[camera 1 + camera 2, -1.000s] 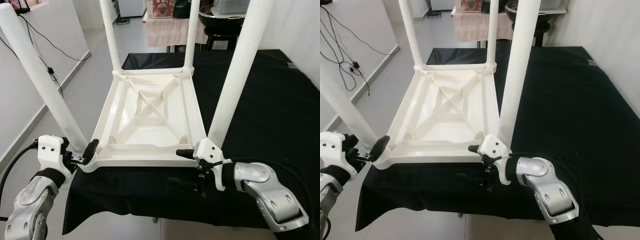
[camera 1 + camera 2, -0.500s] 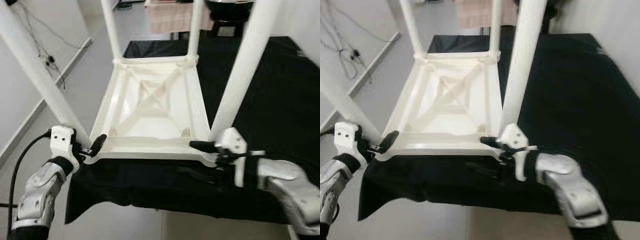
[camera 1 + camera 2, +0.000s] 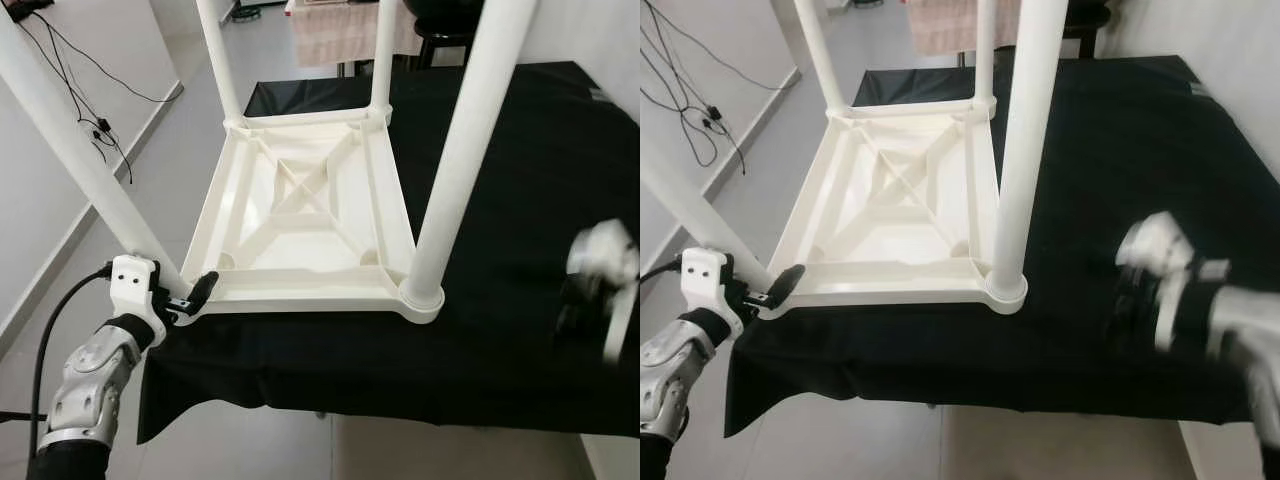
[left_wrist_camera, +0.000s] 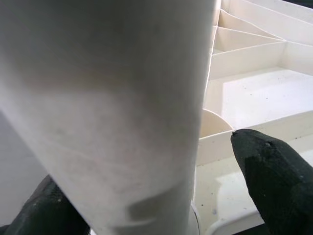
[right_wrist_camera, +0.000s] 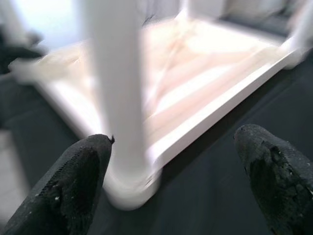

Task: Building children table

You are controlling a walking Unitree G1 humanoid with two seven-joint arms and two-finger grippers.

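All four legs look seated in the upturned table (image 3: 300,215); my left gripper (image 3: 188,298) is open around the near-left leg (image 3: 85,170), right gripper (image 5: 178,171) wide open; flipping remains.

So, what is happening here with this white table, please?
A robot is building a children's table, which lies upside down on a black cloth with four legs pointing up. The left gripper is at the near left corner, its fingers on either side of that leg. The right gripper is open, apart from the table, blurred.
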